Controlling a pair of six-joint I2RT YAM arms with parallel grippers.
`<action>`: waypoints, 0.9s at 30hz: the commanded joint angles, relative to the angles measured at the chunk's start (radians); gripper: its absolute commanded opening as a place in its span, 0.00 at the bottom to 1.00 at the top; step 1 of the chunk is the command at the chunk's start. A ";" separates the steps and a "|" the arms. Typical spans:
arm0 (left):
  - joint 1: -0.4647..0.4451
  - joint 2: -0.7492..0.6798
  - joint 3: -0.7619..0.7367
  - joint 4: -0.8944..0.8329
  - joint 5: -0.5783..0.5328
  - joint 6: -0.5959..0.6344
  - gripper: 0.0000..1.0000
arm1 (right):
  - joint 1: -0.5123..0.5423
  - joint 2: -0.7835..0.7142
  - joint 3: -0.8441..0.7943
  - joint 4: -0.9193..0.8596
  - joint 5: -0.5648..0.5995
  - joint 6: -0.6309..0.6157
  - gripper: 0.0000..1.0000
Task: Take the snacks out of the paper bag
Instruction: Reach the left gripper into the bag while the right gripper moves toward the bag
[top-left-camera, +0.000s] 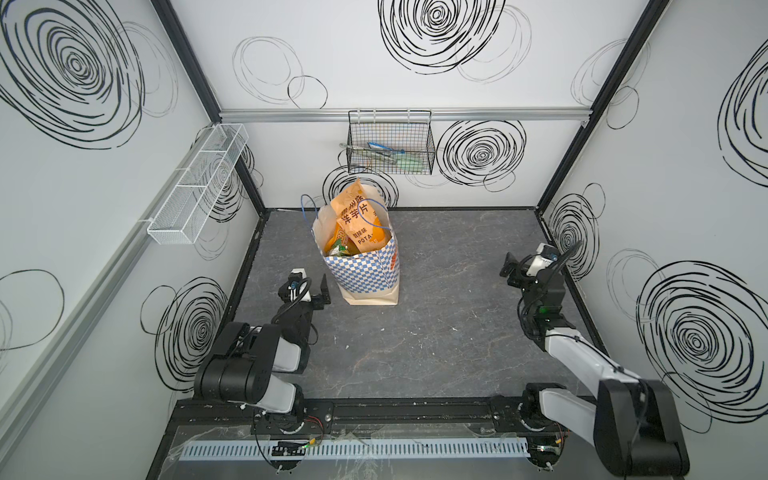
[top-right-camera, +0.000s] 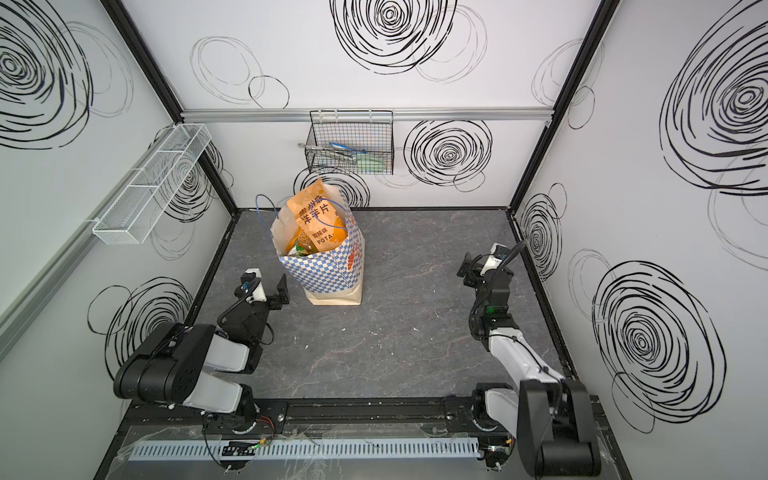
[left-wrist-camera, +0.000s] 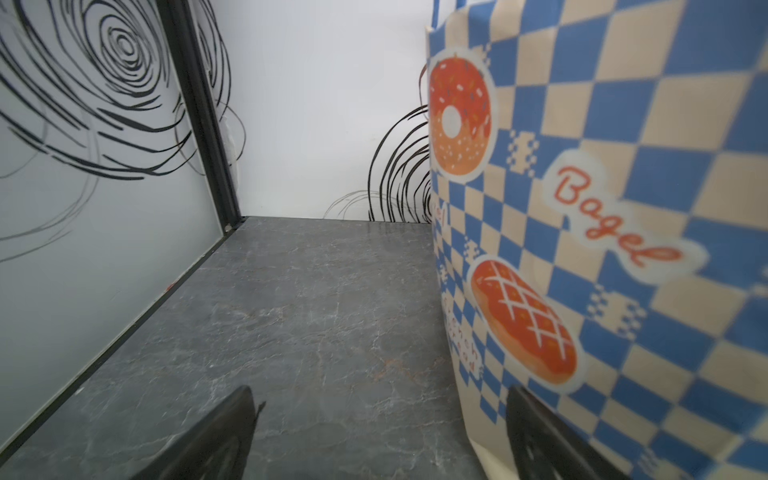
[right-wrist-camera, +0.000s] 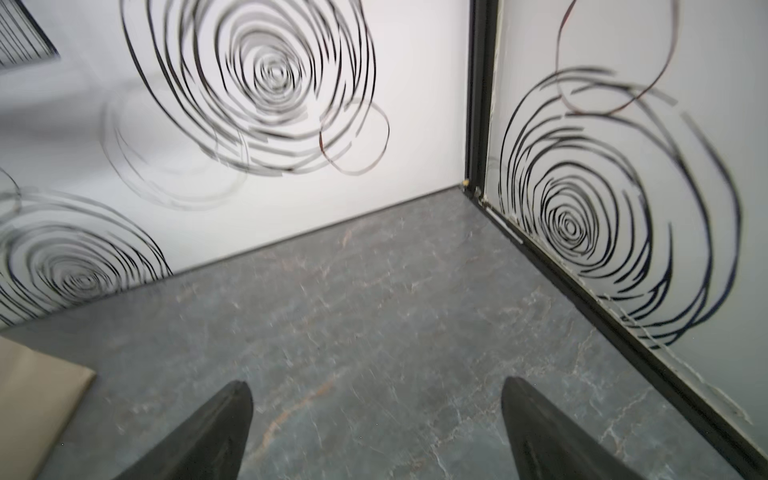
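L claw beside paper bag; R claw nr wall edge.

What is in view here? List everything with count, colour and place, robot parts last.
paper bag: one, cream with blue-white checks, upright on the table, left of middle toward the back.
orange pouch: one, orange-tan with Chinese characters, sticking out of the bag's top.
smaller packets: count unclear, yellow and green, lower inside the bag.
wire basket: one, black, hung on the back wall, blurred items inside.
mesh tray: one, white, on the left wall.
table: one, dark grey marbled.
left claw: one, black, open, close beside the bag's lower side.
right claw: one, black, open, near the right wall, apart from the bag.
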 joint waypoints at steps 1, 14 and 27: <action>0.008 -0.135 -0.043 0.094 -0.133 -0.047 0.96 | -0.006 -0.191 0.067 -0.353 -0.149 0.183 0.97; -0.089 -0.873 0.418 -1.265 -0.342 -0.524 0.94 | 0.516 -0.093 0.580 -0.984 -0.587 0.070 0.97; -0.225 -0.237 1.327 -1.748 0.170 -0.276 0.87 | 1.022 0.091 0.769 -0.965 -0.301 0.135 0.97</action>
